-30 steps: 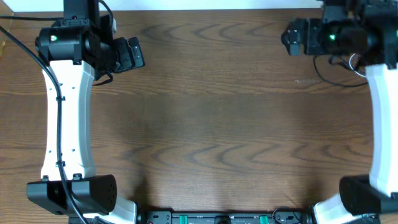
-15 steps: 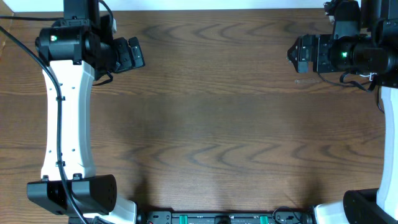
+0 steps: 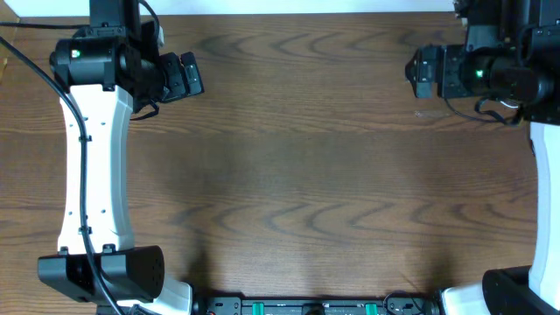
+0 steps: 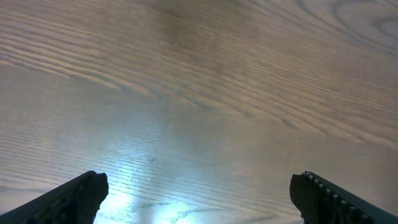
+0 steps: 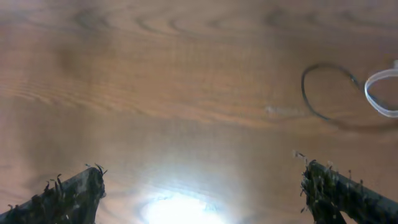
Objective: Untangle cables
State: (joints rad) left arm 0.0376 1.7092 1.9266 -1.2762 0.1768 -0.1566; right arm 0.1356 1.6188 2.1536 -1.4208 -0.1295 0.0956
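Brown wood-grain counter (image 3: pixel 297 175) fills all three views, and most of it lies bare between the two arms. The left arm reaches up the left side in the overhead view, and its end effector (image 3: pixel 187 76) points inward near the far left corner. From the left wrist view, the end effector (image 4: pixel 199 193) is spread wide: its two dark fingertips (image 4: pixel 79 194) sit at the bottom corners of the frame with only wood between them, so it grips nothing.

The right arm sits at the far right corner, with its end effector (image 3: pixel 421 73) also pointing inward. The right wrist view shows the same wide spread. The right end effector (image 5: pixel 199 193) has its fingertips (image 5: pixel 341 191) far apart above a bright glare patch on the counter, and nothing is held.

The cables lie at the far right of the counter, close under the right arm. In the right wrist view, a thin black cable (image 5: pixel 303 90) forms an open loop flat on the wood. Just beside it, a white cable (image 5: pixel 369 93) curls in a smaller loop that the right edge of the frame cuts off. Whether the two cords touch or cross cannot be told, as that part lies outside the frame. Both cables are ahead of the right fingertips and well apart from them.
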